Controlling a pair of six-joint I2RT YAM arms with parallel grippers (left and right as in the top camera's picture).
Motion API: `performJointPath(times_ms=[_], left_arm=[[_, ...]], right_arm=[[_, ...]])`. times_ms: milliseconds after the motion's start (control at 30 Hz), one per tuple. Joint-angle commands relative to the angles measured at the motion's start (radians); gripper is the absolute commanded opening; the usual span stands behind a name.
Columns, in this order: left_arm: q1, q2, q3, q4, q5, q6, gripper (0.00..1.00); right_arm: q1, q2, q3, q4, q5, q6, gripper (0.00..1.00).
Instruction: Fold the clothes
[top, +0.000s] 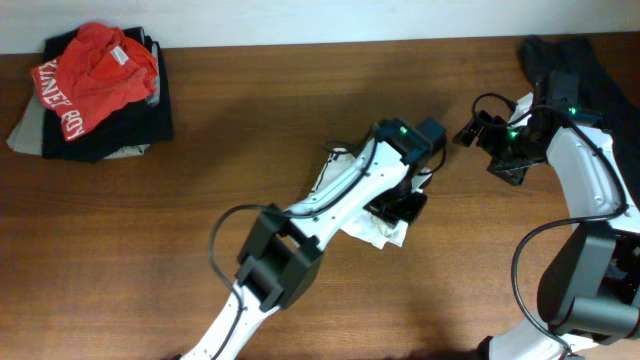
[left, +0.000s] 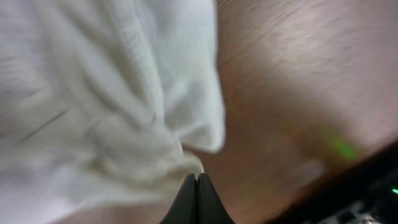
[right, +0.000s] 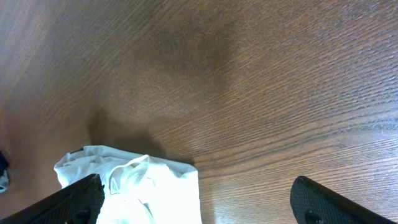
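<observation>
The white T-shirt (top: 372, 230) lies crumpled on the wooden table near the middle, mostly hidden under my left arm. My left gripper (top: 402, 207) sits over it. In the left wrist view, blurred by motion, its fingers (left: 197, 179) are pressed shut, with the shirt's white folds (left: 106, 93) right at their tips; no cloth shows between them. My right gripper (top: 470, 130) hovers to the right of the shirt. In the right wrist view its fingers (right: 199, 202) are wide open and empty, with a corner of the shirt (right: 155, 186) by the left finger.
A red shirt with white lettering (top: 95, 68) lies on a pile of dark garments (top: 115, 130) at the back left. A dark garment (top: 570, 55) lies at the back right, behind my right arm. Bare wooden table (top: 250, 130) lies between them.
</observation>
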Motion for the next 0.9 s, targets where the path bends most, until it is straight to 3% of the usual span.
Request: performJointPath(times_ms=[0, 267, 667, 867], left_arm=[[0.039, -0.120, 0.034, 0.002, -0.034, -0.009, 0.01], [0.172, -0.082, 0.026, 0.172, -0.033, -0.010, 0.00], [0.165, 0.082, 0.026, 0.359, 0.025, -0.029, 0.00], [0.137, 0.104, 0.026, 0.375, 0.049, -0.029, 0.00]], right_arm=[[-0.003, -0.004, 0.018, 0.000, 0.006, 0.006, 0.99], [-0.003, -0.004, 0.018, 0.000, 0.006, 0.006, 0.99], [-0.003, -0.004, 0.018, 0.000, 0.006, 0.006, 0.99], [-0.003, -0.004, 0.018, 0.000, 0.006, 0.006, 0.99]])
